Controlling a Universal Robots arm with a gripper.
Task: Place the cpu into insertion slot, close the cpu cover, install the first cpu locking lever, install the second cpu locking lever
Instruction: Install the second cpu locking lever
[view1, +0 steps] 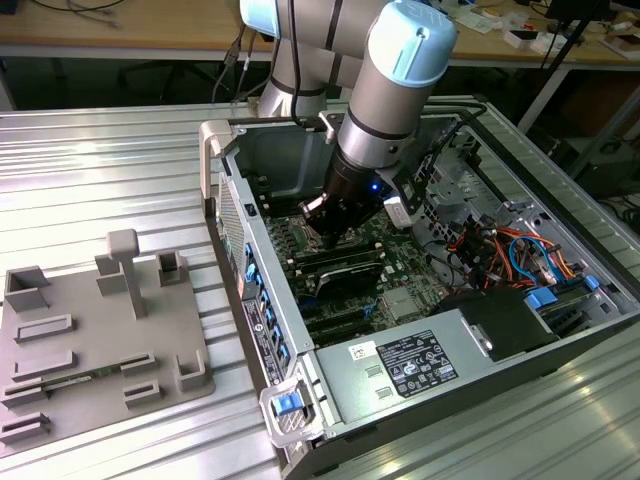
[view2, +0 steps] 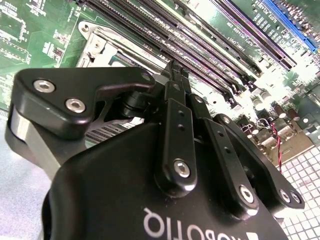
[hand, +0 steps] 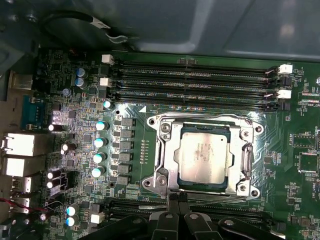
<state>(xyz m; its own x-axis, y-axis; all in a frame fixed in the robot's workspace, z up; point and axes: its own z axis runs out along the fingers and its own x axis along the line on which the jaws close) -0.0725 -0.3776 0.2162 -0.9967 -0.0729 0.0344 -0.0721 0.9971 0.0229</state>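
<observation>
Bright overhead light streaks glare across the ribbed silver metal tabletop (view1: 120, 180). In the second wrist view the green circuit board (view2: 30, 35) washes out pale, while the close black claw (view2: 176, 75) looks soft. The first wrist view is dimmer, shadowed at its edges.

Tool (hand: 176, 200) fingertips pressed together, pointing down

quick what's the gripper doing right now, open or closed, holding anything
Gripper: shut, fingertips together with nothing between them, poised at the edge of the cpu cover, which is down over the cpu.

Hand (view2: 176, 70), fingertips together, above long black memory slots (view2: 210, 45) beside the cpu cover (view2: 97, 42).
</observation>
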